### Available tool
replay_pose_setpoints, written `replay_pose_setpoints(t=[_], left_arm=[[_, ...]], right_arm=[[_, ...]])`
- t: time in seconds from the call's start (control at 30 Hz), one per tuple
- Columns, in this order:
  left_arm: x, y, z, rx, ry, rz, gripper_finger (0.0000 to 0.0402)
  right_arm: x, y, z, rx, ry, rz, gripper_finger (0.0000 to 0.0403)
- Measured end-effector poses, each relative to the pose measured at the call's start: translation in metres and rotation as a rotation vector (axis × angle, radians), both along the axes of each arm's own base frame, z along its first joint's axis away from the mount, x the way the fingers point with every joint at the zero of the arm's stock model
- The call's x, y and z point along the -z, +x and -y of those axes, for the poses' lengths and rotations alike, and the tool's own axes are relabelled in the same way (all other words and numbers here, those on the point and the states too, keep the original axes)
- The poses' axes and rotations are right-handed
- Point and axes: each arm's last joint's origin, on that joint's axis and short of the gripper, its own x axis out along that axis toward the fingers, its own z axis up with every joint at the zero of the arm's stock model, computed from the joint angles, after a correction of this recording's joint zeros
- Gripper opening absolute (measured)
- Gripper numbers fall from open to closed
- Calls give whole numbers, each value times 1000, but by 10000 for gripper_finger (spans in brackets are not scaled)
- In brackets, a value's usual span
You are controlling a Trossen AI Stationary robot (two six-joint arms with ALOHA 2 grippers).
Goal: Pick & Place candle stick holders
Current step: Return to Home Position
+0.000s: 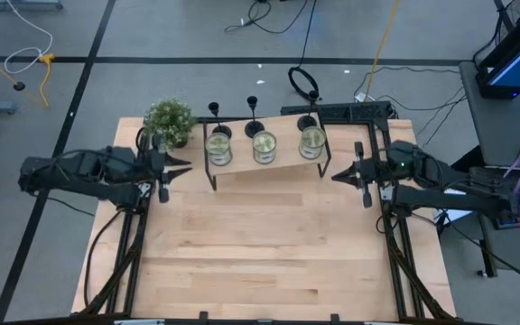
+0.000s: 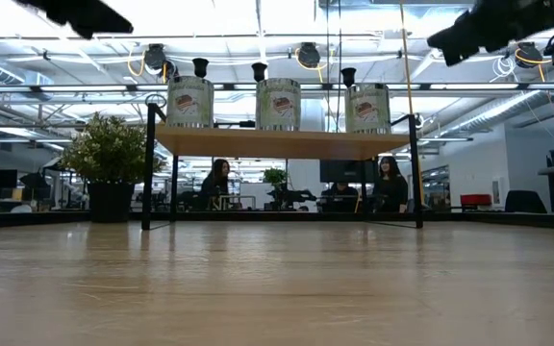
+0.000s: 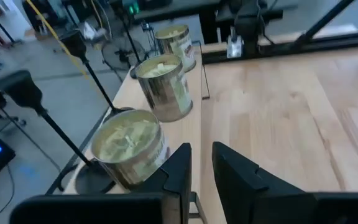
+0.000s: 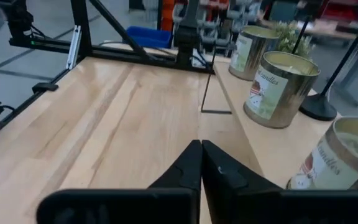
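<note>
Three black candle stick holders (image 1: 215,122) (image 1: 253,116) (image 1: 310,113) stand upright on their disc bases along the far side of a raised wooden shelf (image 1: 260,170). Each stands behind a gold candle tin. Their cup tops (image 2: 200,67) show above the tins in the low view. My left gripper (image 1: 186,168) (image 3: 202,165) hovers level off the shelf's left end, slightly open with nothing between its fingers. The nearest holder's base (image 3: 95,177) lies just ahead of it. My right gripper (image 1: 335,176) (image 4: 201,155) hovers off the shelf's right end, shut and empty, with a holder base (image 4: 319,106) farther off.
Three gold candle tins (image 1: 218,149) (image 1: 264,146) (image 1: 312,142) line the shelf, which stands on thin black legs (image 2: 148,168). A potted plant (image 1: 170,122) sits at the table's far left. Bare tabletop (image 1: 260,253) spreads toward the near edge. People sit in the room beyond.
</note>
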Motion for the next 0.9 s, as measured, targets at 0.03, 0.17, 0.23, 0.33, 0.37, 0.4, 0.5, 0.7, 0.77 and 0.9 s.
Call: replay_pose_setpoints(t=[0.03, 0.17, 0.23, 0.33, 0.37, 0.4, 0.5, 0.7, 0.77, 0.9], left_arm=[[8, -2, 0, 0, 0, 21, 69], [40, -5, 0, 21, 12, 98, 69], [56, -6, 1, 46, 9, 120, 69], [79, -6, 1, 63, 12, 170, 69], [86, -6, 1, 65, 22, 192, 69], [93, -6, 1, 67, 32, 212, 69], [112, -5, 1, 69, 49, 274, 69], [143, -6, 2, 82, 72, 369, 69], [148, -6, 2, 108, 71, 360, 69], [145, -7, 4, 177, 73, 381, 69]], right_arm=[[6, -2, -1, 0, -5, 17, 2], [28, -8, -2, 0, -20, 74, 1], [40, -11, -3, 0, -18, 69, 1], [56, -14, -4, 1, -11, 63, 1], [61, -14, -4, 3, -3, 72, 1], [65, -15, -4, 5, 2, 84, 1], [76, -16, -5, 10, 23, 108, 1], [95, -20, -6, 15, 45, 128, 1], [99, -22, -6, 15, 42, 134, 1], [99, -26, -7, 13, 33, 167, 1]])
